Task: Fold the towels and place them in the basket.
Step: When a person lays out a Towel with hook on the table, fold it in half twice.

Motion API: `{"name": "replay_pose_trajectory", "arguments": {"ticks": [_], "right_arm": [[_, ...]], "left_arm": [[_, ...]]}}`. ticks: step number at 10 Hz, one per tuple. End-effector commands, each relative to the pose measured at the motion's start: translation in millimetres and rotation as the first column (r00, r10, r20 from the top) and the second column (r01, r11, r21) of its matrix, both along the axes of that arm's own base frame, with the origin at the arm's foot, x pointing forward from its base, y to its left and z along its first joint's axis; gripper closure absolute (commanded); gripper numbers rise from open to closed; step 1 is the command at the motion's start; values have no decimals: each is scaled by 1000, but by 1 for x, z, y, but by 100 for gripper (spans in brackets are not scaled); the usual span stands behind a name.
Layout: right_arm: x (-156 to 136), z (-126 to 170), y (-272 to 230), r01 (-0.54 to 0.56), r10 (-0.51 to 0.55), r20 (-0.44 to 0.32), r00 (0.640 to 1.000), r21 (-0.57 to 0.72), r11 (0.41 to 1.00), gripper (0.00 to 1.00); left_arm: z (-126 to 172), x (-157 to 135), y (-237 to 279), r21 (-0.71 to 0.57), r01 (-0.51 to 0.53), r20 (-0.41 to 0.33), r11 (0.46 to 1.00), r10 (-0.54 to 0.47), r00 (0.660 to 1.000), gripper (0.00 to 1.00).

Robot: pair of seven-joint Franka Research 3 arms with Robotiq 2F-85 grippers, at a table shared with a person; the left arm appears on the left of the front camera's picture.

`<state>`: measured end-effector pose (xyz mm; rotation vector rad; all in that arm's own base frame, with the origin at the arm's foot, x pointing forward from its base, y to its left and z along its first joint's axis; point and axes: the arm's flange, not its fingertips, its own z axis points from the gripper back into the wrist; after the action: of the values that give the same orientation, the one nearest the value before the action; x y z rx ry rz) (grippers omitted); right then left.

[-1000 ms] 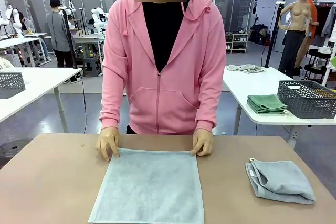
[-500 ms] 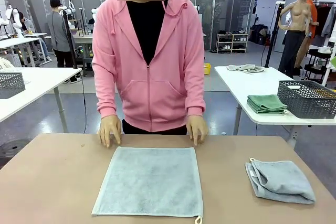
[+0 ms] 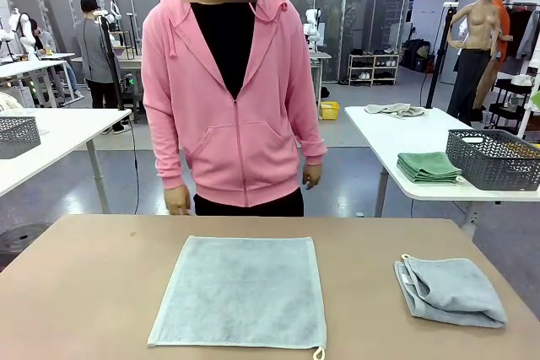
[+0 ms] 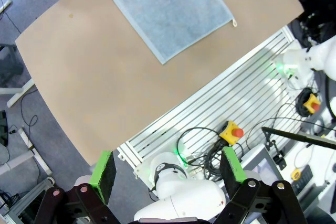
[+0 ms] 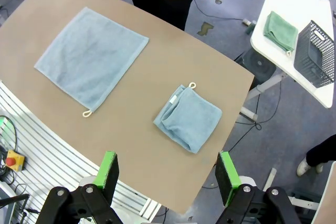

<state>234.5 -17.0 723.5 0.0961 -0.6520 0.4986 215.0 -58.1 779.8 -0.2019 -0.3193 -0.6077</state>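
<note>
- The left gripper (image 4: 166, 156) is seen with its green pads spread wide and nothing between them, held high and back from the table (image 4: 79, 77), above the robot's own base.
- The right gripper (image 5: 167, 157) is likewise seen wide open and empty, poised high over the near edge of the table.
- One towel, the spread towel (image 3: 240, 292), is laid flat and nearly square, far ahead of the left gripper's fingers and up to the left of the right gripper's line; its hanging loop (image 3: 318, 351) is found at the corner nearest the robot.
- The other, the bunched towel (image 5: 189, 119), is roughly doubled over and lies just ahead of the right gripper, between the lines of its two fingers, with its long axis set at a slant to them.
- The two towels are well apart.
- The person's hands (image 3: 177, 200) are held off the table, beyond its far edge.
- The right arm is judged the nearer to the bunched towel; the spread towel is judged reachable from either side, its near edge facing both grippers.
</note>
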Motion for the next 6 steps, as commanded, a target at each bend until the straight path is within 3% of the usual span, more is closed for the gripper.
{"name": "replay_pose_trajectory", "arguments": {"ticks": [1,4,5,6], "right_arm": [[0,-1,0,14,-14,6,1000,-1,1000,7],[0,0,0,0,0,0,1000,0,1000,7],[-1,-4,8,-66,66,12,998,-32,997,7],[1,-12,21,-135,136,8,991,-70,988,7]], "left_arm": [[0,-1,1,14,4,1,1000,-4,1000,0],[0,-1,1,14,4,1,1000,-4,1000,0],[0,0,0,0,0,0,1000,0,1000,0],[-10,4,-15,54,71,-3,996,-71,998,0]]}}
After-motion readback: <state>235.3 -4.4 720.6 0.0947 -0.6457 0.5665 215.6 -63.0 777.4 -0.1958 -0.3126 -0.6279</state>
